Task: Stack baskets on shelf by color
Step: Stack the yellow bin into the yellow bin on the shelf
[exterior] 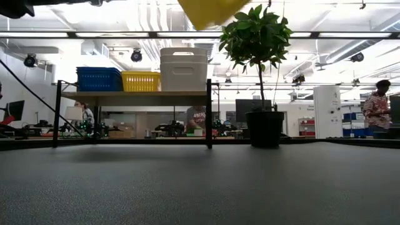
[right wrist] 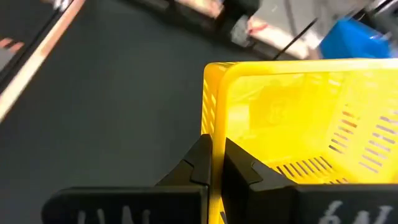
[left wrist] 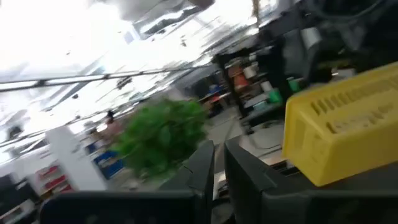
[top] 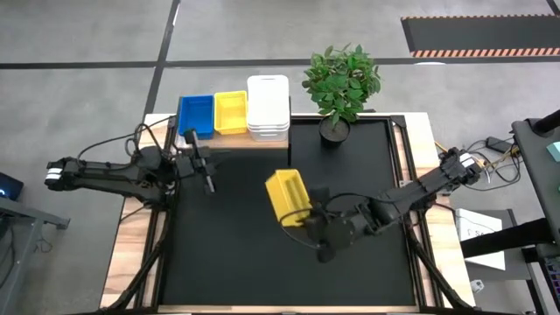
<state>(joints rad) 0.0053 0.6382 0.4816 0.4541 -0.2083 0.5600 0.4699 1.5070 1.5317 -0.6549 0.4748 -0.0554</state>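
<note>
The light-wood shelf [top: 229,140] stands at the table's far edge and carries a blue basket stack [top: 196,116], a yellow basket [top: 231,111] and a white basket stack [top: 268,107]; the low view shows them side by side, blue [exterior: 99,79], yellow [exterior: 140,81], white [exterior: 184,69]. Another yellow basket [top: 289,196] is in the air over mid-table, held by my right gripper [top: 308,219]. My left gripper [top: 208,182] hovers shut just in front of the shelf, below the blue baskets, and touches nothing. My right gripper [right wrist: 216,177] pinches the yellow basket's end wall near a corner [right wrist: 215,134], one finger inside [right wrist: 245,174] and one outside [right wrist: 198,163]. The fingers come from the table's right and near side. The basket is lifted clear, high above the table [exterior: 209,11], and tilted.
A potted plant [top: 341,83] stands at the far edge just right of the shelf, its pot [exterior: 265,129] on the black mat. The mat's middle and near part [top: 262,262] is bare. People stand in the room behind the table.
</note>
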